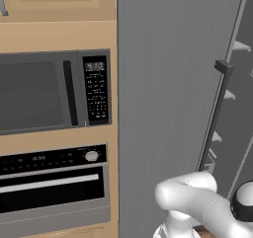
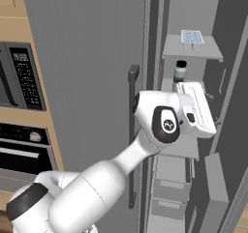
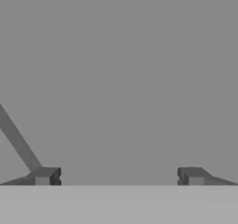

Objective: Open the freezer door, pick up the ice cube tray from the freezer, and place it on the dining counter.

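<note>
White arm raised from lower left of right base view, gripper (image 3: 119, 175) held wide open, nothing gripped.

Light: even and soft, with no visible lamp and no hard cast shadows.
Brightness: moderate; the freezer (image 2: 193, 82) interior reads darker toward its far right wall.
Glare: none; the freezer door (image 1: 163, 108) shows only faint vertical brushing streaks.
Arm: smooth shading, with a soft highlight on its white shell.
Sharpness: rendered and slightly soft; the microwave (image 1: 54, 91) keypad is illegible.
Hand view: flat grey, almost featureless, low contrast.
Distortion: none noticeable at the edges.
</note>
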### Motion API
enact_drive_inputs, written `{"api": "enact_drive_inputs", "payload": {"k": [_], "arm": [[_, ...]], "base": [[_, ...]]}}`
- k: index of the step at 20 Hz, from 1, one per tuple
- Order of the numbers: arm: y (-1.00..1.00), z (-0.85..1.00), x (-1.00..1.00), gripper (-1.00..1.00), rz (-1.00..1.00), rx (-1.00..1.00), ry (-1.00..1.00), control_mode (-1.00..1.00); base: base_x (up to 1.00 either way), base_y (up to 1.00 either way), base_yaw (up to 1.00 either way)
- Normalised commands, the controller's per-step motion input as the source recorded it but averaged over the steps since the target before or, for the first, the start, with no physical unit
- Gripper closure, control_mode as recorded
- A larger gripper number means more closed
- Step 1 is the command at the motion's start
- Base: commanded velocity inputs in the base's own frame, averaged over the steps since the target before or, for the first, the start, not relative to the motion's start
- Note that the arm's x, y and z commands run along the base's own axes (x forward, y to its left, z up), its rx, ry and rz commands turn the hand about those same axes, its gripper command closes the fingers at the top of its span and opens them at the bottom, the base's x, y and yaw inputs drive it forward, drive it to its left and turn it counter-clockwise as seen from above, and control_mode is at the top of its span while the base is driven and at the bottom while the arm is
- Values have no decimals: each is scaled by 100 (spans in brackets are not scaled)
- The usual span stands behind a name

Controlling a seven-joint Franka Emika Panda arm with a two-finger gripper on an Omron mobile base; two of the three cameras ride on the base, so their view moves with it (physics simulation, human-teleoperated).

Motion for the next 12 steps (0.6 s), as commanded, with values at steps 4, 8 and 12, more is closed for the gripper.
{"api": "enact_drive_inputs", "payload": {"k": [4, 8, 12], "arm": [[65, 32, -11, -100, 18, 2, 12, -100], [58, 35, -18, -100, 21, 3, 20, -100], [73, 7, -35, -100, 21, 0, 17, -100]], "base": [[0, 0, 0], [0, 0, 0], [0, 0, 0]]}}
